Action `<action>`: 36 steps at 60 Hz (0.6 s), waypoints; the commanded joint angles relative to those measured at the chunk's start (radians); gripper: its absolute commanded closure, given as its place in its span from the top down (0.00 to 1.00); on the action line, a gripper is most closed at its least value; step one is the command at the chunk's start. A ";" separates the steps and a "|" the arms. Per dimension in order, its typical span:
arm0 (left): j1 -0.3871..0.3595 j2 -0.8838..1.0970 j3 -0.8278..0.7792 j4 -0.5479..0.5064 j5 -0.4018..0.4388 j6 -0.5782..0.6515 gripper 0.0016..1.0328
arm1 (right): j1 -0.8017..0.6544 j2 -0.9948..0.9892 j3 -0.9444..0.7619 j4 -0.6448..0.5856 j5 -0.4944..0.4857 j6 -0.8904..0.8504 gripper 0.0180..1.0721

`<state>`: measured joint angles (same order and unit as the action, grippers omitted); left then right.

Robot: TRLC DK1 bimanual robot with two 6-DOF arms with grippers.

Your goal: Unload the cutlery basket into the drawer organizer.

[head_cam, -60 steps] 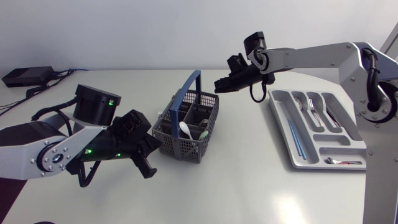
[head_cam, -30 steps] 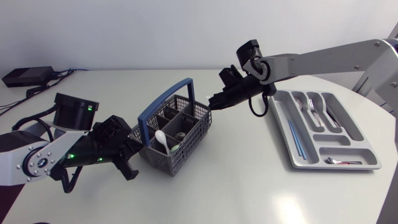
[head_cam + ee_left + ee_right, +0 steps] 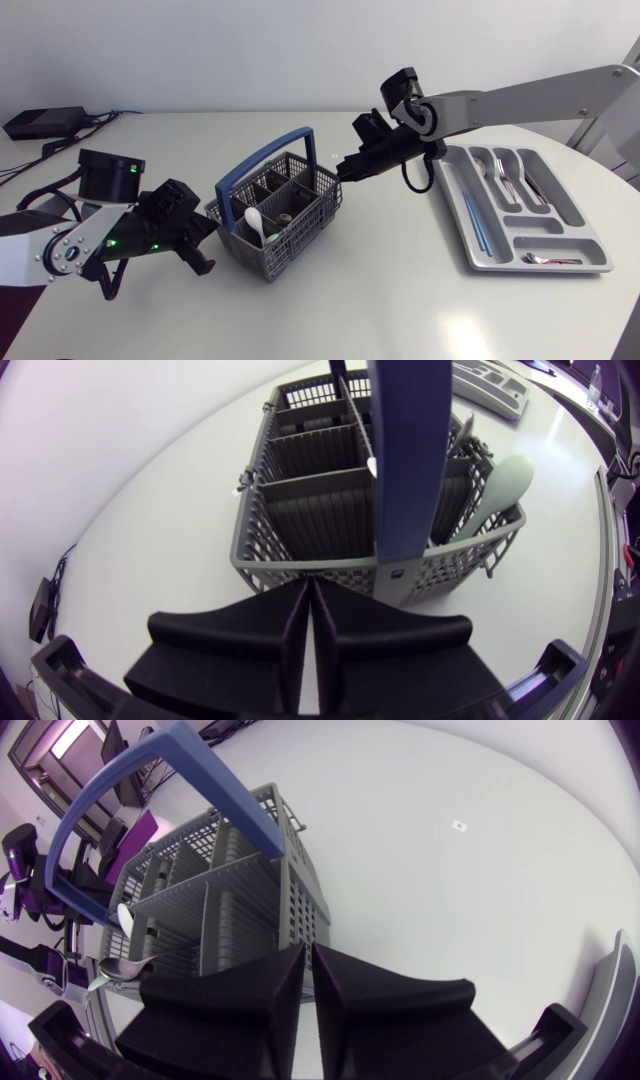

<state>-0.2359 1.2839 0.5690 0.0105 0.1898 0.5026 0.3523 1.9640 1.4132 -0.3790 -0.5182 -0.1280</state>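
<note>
The grey slotted plastic cutlery basket with a blue hoop handle (image 3: 290, 225) stands mid-worktop (image 3: 400, 300), well apart from the grey moulded drawer organizer (image 3: 455, 200) on our right. Our left claw (image 3: 310, 595) is closed on nothing, its tips just at one end wall of the basket. Our right claw (image 3: 308, 955) is likewise closed and empty, near the opposite end. A white plastic spoon (image 3: 256, 222) leans in one compartment. We judge the main risk a push: either closed claw could slide or tip the light basket, spilling cutlery.
</note>
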 commanded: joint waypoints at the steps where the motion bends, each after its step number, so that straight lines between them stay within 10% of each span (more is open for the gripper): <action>1: -0.013 0.086 0.012 0.022 0.014 0.022 0.06 | 0.031 -0.059 -0.074 -0.003 -0.026 -0.019 0.13; 36: -0.209 0.344 0.232 0.063 0.011 -0.035 0.06 | -0.075 -0.373 -0.439 0.034 -0.043 -0.082 0.13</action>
<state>-0.3737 1.5768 0.7471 0.0673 0.1341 0.4904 0.2661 1.6413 1.0306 -0.3664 -0.5011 -0.1852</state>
